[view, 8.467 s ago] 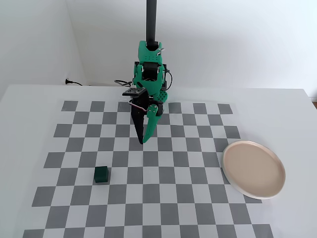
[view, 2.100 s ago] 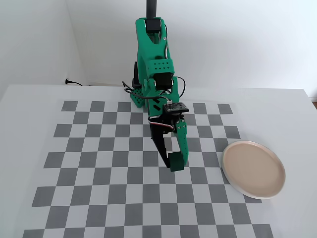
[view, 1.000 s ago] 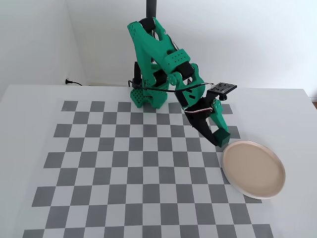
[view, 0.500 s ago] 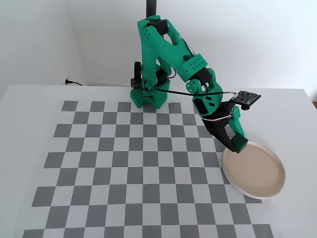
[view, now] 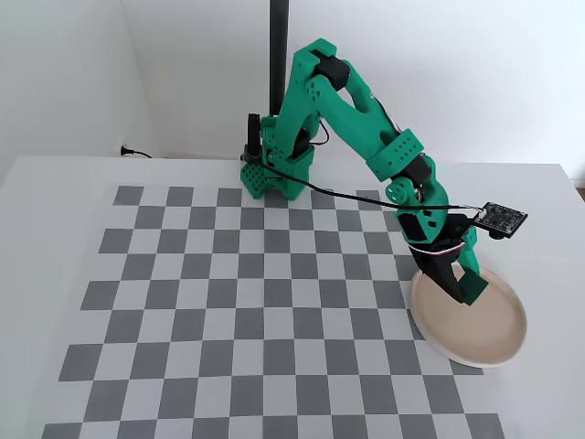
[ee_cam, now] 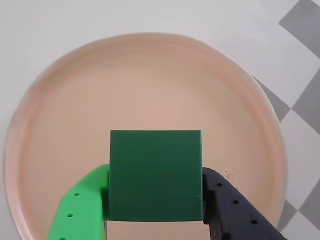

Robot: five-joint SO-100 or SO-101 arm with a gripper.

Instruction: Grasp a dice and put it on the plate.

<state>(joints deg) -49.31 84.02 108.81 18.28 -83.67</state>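
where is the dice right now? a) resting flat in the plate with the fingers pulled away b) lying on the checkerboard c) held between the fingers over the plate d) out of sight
c: in the wrist view the dice is clamped between the green and black fingers with the plate under it, and the fixed view shows the gripper over the plate.

Arm outstretched, dice (view: 466, 291) clamped

dice (ee_cam: 155, 175): dark green, clamped level | plate (ee_cam: 60, 125): beige-pink, seemingly just below
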